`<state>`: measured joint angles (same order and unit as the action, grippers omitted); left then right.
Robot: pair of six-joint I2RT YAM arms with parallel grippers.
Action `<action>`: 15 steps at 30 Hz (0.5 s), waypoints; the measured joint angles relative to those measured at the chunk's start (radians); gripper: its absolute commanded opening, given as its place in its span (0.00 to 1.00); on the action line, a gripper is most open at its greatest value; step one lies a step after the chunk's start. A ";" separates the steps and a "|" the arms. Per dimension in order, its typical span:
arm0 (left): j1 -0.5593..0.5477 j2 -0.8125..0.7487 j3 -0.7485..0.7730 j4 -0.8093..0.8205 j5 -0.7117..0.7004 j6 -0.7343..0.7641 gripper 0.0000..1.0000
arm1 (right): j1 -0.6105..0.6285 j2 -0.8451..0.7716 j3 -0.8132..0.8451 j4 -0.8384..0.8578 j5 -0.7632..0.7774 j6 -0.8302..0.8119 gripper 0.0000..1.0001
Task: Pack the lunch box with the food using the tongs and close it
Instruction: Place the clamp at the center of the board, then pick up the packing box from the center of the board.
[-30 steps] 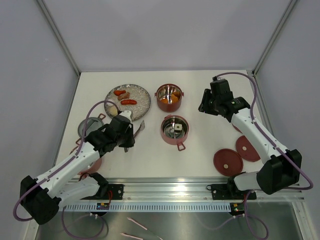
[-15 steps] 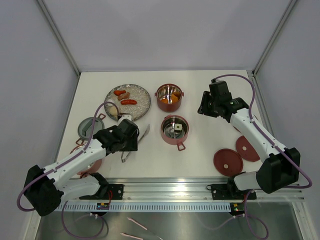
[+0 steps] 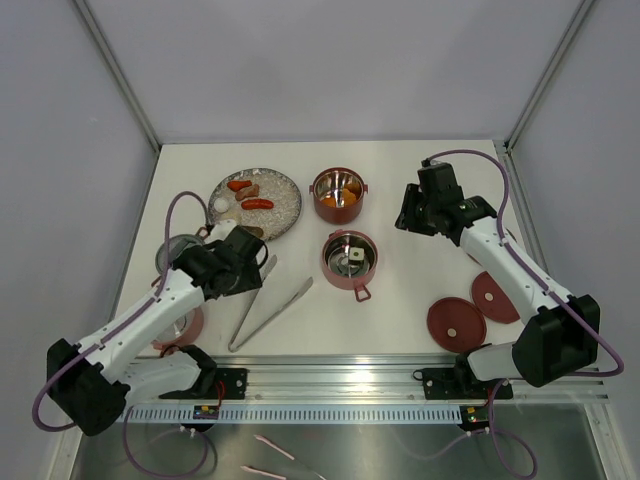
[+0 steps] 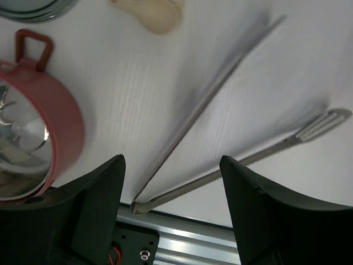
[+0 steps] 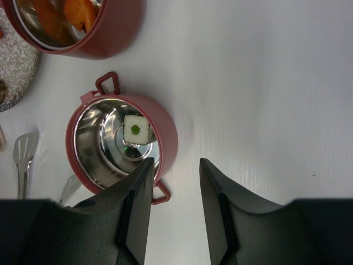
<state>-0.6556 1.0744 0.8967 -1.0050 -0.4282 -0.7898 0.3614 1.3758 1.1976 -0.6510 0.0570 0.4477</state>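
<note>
While the tongs (image 3: 272, 312) lie loose on the table (image 3: 400, 200) beneath my spread, empty left claw (image 4: 172, 163), I judge I have just let them go; my right claw (image 5: 175, 161) gapes empty too.

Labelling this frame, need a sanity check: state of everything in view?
tongs: flat on the table, spread, not held
left gripper: open, above the tongs
right gripper: open, empty
far tier: uncovered, orange food inside
near tier: uncovered, one white piece inside
left tier: uncovered
red lids: both off, flat on the table
plate: holds a few red pieces
</note>
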 measured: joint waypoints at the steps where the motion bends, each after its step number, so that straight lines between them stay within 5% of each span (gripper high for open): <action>1: 0.023 0.000 0.008 -0.023 -0.013 -0.021 0.73 | 0.000 0.000 -0.003 0.000 0.000 -0.001 0.46; 8: 0.392 -0.046 -0.028 -0.109 -0.039 -0.112 0.72 | 0.000 0.000 -0.022 0.011 -0.022 -0.008 0.47; 15: 0.510 0.010 -0.085 -0.039 -0.029 -0.118 0.59 | 0.000 0.000 -0.027 0.017 -0.026 -0.015 0.47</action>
<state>-0.1452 1.0840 0.8112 -1.0443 -0.4568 -0.9081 0.3614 1.3758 1.1702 -0.6342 0.0315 0.4328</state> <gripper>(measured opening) 0.628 0.462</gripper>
